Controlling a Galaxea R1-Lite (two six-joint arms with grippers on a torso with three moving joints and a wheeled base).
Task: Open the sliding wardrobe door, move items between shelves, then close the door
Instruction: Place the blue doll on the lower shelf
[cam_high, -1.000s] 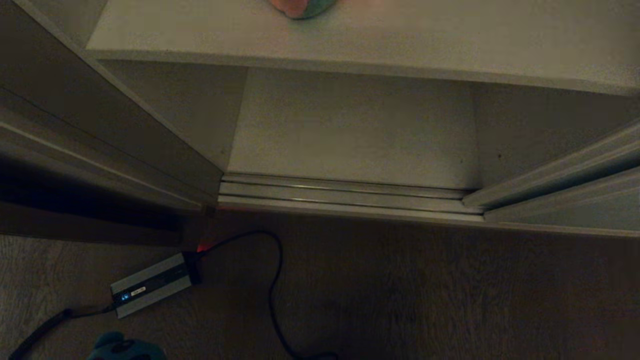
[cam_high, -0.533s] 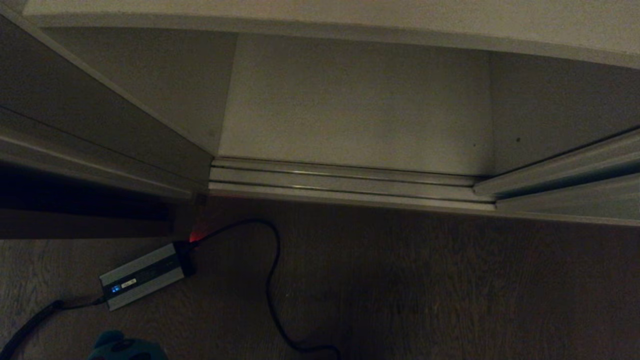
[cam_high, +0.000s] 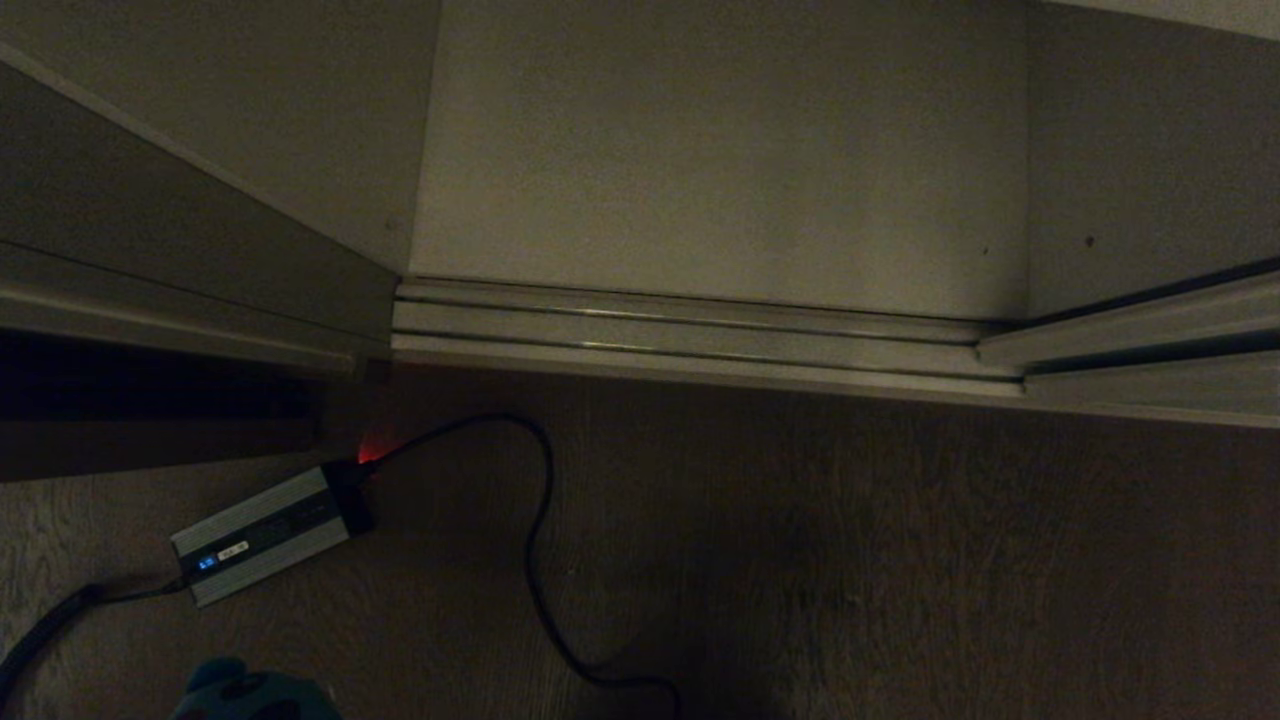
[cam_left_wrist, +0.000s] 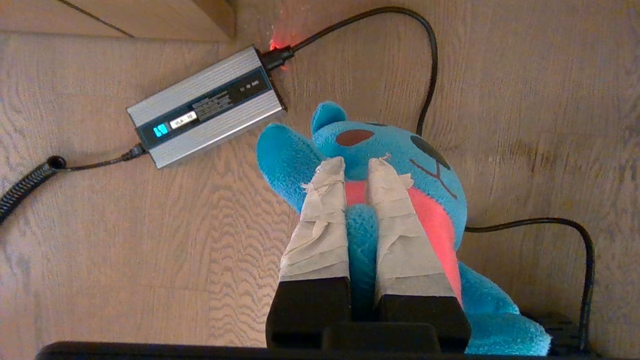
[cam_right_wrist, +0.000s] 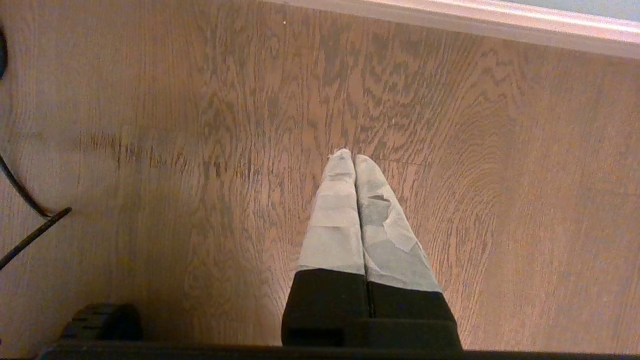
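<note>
Left tool (cam_left_wrist: 357, 167) is clamped on the teal-blue plush toy (cam_left_wrist: 395, 150), taped fingers (cam_left_wrist: 325, 210) pinching its blue arm; toy hangs over the wood floor (cam_left_wrist: 150, 240), its top just peeking in at the bottom edge of the head view. Right tool (cam_right_wrist: 354, 160) is parked over bare floor, fingers pressed together, holding nothing. Wardrobe stands open: bottom shelf (cam_high: 720, 150) sits bare behind the door track (cam_high: 690, 335), sliding wardrobe door (cam_high: 1150, 335) pushed off to the right. Likely step: carry the toy to this low shelf. To do it well, lift it clear over the track lip, keep the squeeze constant since plush compresses and can slip, set it well back from the front edge so the door can close past it, and avoid snagging the black cable (cam_high: 535, 540) on the floor. Writing: the silver power brick (cam_left_wrist: 205, 107) has a lit blue display and a white label reading roughly "VLA 10"; smaller print on it isn't readable.
</note>
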